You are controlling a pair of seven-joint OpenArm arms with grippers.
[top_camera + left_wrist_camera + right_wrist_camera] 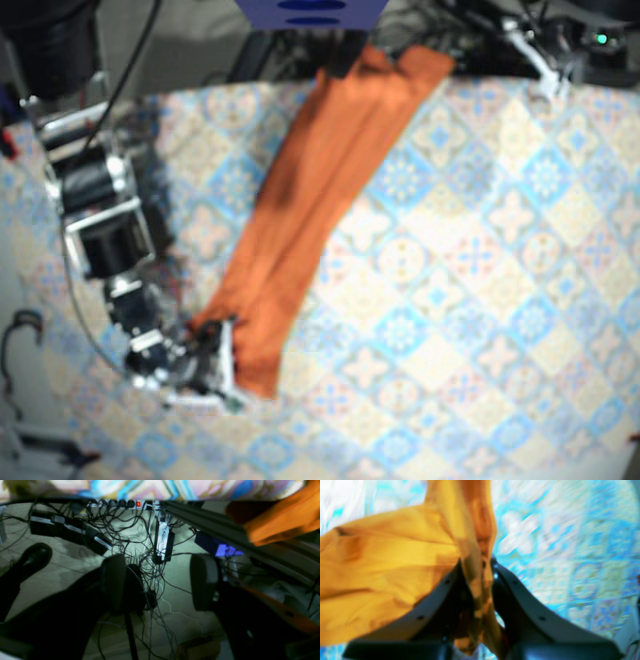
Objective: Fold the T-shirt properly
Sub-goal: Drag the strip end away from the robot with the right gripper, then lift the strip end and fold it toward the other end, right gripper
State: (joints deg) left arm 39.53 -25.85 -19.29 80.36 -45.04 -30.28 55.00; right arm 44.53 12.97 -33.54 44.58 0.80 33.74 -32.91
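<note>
Cloth filled the gap of the right gripper (480,580). Its dark fingers (440,590) were pressed together on a bunched fold of the orange T-shirt (382,567), and the rest of the garment spread away from that pinch in soft creases. Seen from above, the right gripper (215,362) sat at the near end of the T-shirt (320,190). The shirt lay as a long, narrow folded strip running slantwise over the patterned tablecloth (480,280), with its far end reaching the table's back edge.

The left gripper (160,582) stood with its fingers (113,580) wide apart and nothing between them. A corner of the T-shirt (282,522) hung well off to one side of it and did not touch it. Past the fingers, below the level of the shirt, the floor showed a tangle of cables (140,542), a power strip (120,503) with a red switch, and a black shoe (35,557). From above, the left arm (548,62) sat beside the shirt's far end, apart from it.
</note>
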